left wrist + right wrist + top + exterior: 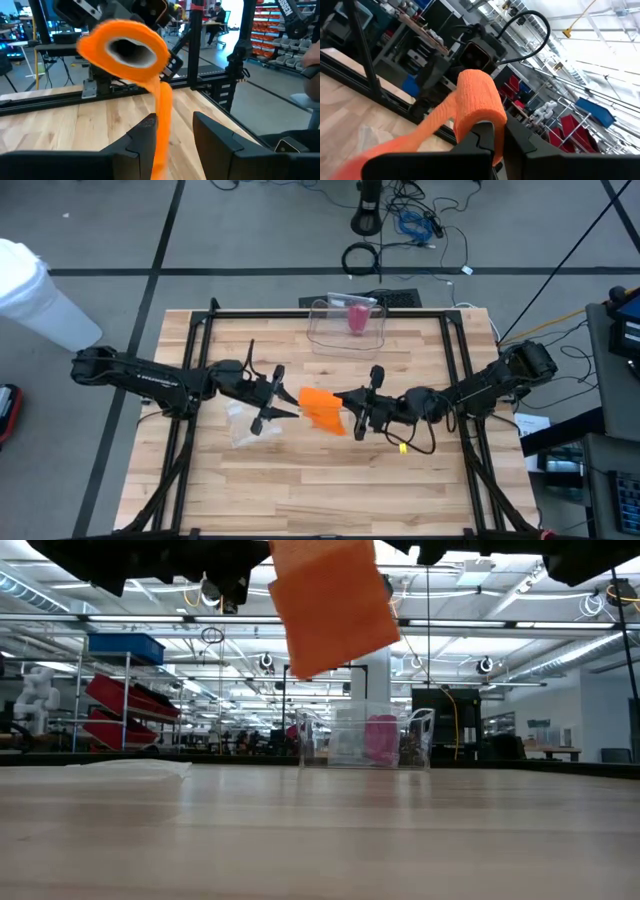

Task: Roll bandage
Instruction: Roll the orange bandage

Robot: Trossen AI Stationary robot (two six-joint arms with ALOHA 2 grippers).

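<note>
On your left, the left gripper [272, 402] hangs over the middle of the table [300, 480], its fingers [137, 142] standing partly apart with the loose strip of the bandage [322, 408] running down between them. You cannot tell from these views whether the fingers actually pinch that strip or only guide it. Under and just in front of this arm a clear wrapper [246, 427] lies flat on the wood.

The orange bandage itself is in the air between the two grippers, well above the table top, as the low view shows. Its roll sits at the right gripper [357, 412], whose fingers are closed on the edge of the roll; the right wrist view shows the fingers [485, 137] clamped together with the roll [479, 107] standing up from them. The hollow core points toward the left gripper, so the roll's long axis lies roughly along the line joining the two arms, and the tail leads off the roll toward the left side.

That is what your next turn depends on: the right gripper has the roll, the left is nearer the free tail, and the tail must stay taut and square to the core or it will likely wind on crooked.

At the far edge of the table, a clear plastic box [346, 323] holds something pink [357, 317], well apart from both arms.
</note>
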